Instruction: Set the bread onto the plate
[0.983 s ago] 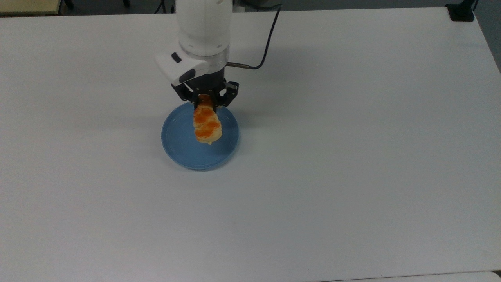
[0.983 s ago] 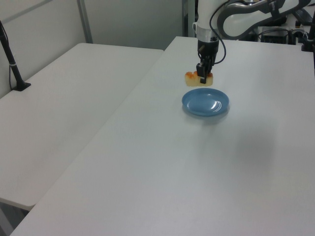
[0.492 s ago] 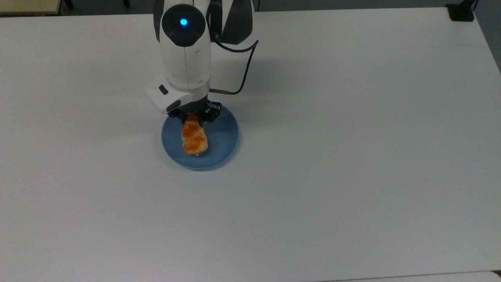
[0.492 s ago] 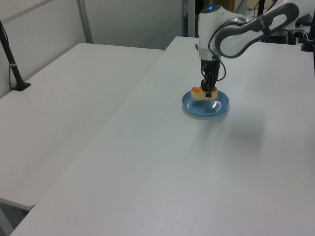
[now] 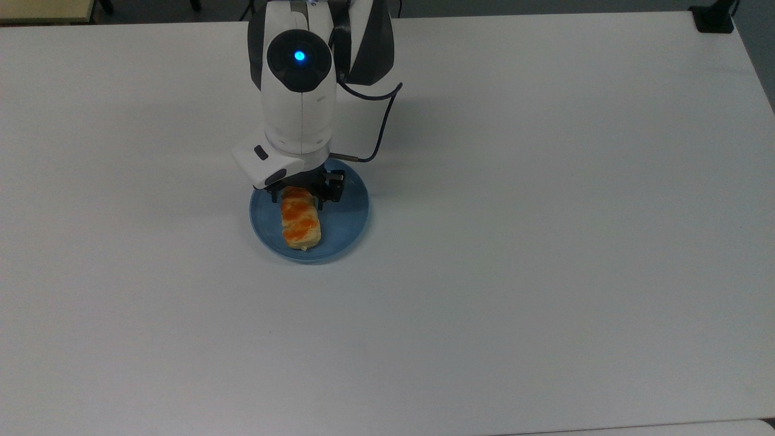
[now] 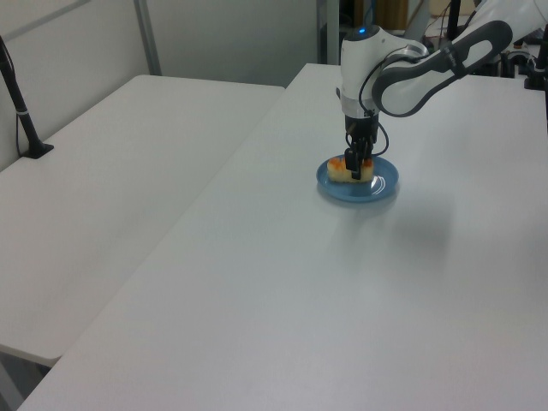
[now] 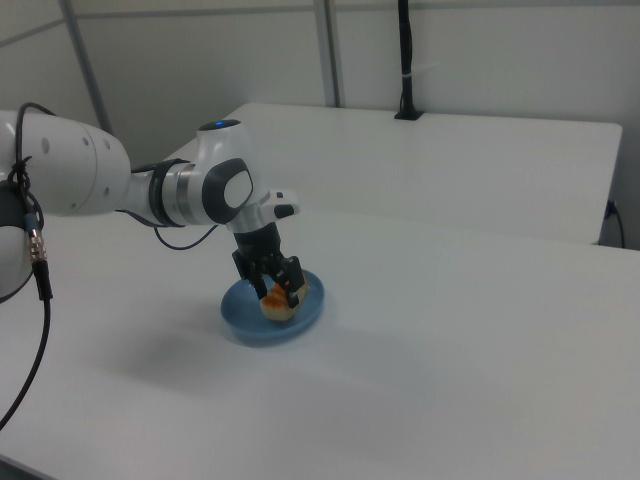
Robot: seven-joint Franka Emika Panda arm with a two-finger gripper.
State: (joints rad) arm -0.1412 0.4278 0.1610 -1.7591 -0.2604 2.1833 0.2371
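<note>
On the plate (image 5: pixel 345 224) lies the bread (image 5: pixel 300 221), one end between the gripper's (image 5: pixel 301 195) opening fingers.

Table (image 5: pixel 545 242): white, flat, matte top; a second white table (image 6: pixel 111 171) stands just beside it on the left view's left. Plate (image 5: pixel 345 227): round, light blue, lying directly on the first table, left of centre in the top view, well apart from every edge.

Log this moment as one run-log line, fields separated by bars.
phase: placing | tool: at bread's far end in the top view, gripper opening | bread: lying on plate | plate: on white table
</note>
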